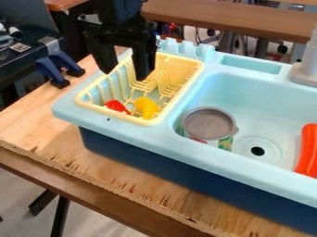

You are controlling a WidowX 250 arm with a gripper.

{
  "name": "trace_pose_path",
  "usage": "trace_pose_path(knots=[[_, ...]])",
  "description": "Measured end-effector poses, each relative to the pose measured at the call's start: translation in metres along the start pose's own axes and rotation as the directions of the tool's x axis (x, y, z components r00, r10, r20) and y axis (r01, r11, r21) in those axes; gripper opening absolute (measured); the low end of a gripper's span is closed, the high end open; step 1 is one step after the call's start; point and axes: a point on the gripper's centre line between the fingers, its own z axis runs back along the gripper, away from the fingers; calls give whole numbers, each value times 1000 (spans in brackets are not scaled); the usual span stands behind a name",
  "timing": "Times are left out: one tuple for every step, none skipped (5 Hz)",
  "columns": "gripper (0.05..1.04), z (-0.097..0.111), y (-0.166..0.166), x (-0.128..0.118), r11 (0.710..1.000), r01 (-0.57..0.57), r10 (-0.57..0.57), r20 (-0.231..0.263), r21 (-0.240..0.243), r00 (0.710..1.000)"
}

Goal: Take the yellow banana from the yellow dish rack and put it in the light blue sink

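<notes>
The black gripper (127, 74) hangs over the back left part of the yellow dish rack (195, 74), its two fingers apart with nothing between them. In the rack's front end lie a red object (116, 106) and a yellow object (147, 107), both in front of and below the gripper. To the right, a can (209, 124) with a grey top stands in the left part of the light blue sink basin (248, 97). An orange-red curved object (307, 150) rests at the basin's right side, cut off by the view's edge.
The sink unit stands on a wooden table (37, 125). A grey faucet base (304, 74) rises at the back right. Blue and black clamps (59, 68) grip the table's back left edge, beside dark equipment.
</notes>
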Motion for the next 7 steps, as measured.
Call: trace_pose_path(knots=[[1011, -9, 0, -3, 1000, -1, 1, -29, -2, 1000], [1011, -15, 8, 5, 999, -38, 39, 6, -7, 999], [1011, -21, 12, 9, 996, -84, 84, 16, -3, 996], [1011, -27, 14, 20, 990, -138, 136, 69, 20, 988], [1011, -42, 10, 31, 961, -273, 265, 139, 35, 954], [1011, -51, 1, 36, 925, -377, 368, 139, 45, 919], [1011, -57, -2, 37, 890, -455, 448, 135, 33, 884]])
